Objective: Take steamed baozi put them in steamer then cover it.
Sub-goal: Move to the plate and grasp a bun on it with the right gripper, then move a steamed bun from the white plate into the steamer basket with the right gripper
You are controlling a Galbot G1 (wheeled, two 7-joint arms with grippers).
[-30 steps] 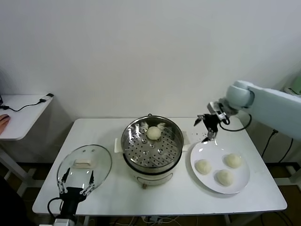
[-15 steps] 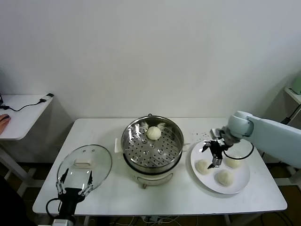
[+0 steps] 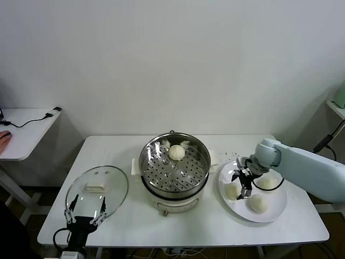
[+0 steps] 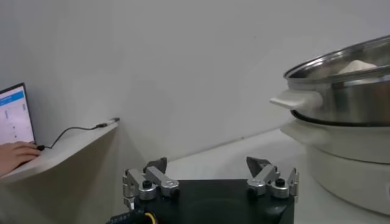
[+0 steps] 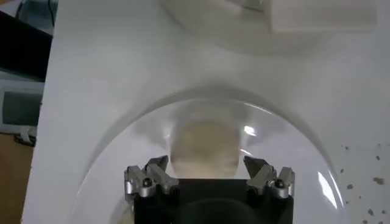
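The steamer (image 3: 174, 168) stands open mid-table with one steamed baozi (image 3: 176, 152) on its perforated tray. Three more baozi lie on a white plate (image 3: 237, 209) at the right: the left one (image 3: 232, 191), a front one (image 3: 257, 203) and a back one (image 3: 266, 182). My right gripper (image 3: 241, 183) hangs low over the left baozi. In the right wrist view that baozi (image 5: 204, 149) sits between the spread fingers of the gripper (image 5: 207, 165), with a small gap on each side. The cover (image 3: 97, 190), a glass lid, lies flat at the left. My left gripper (image 3: 85, 218) waits open near the lid's front edge.
In the left wrist view the left gripper (image 4: 209, 165) faces the back wall, with the steamer off to the right. A small side table (image 3: 24, 129) with a cable and a person's hand stands at the far left. Dark crumbs speckle the table near the plate (image 5: 286, 152).
My right gripper has come down and forward from beside the steamer's back right to the plate, and now straddles the left baozi. The left arm has not moved.
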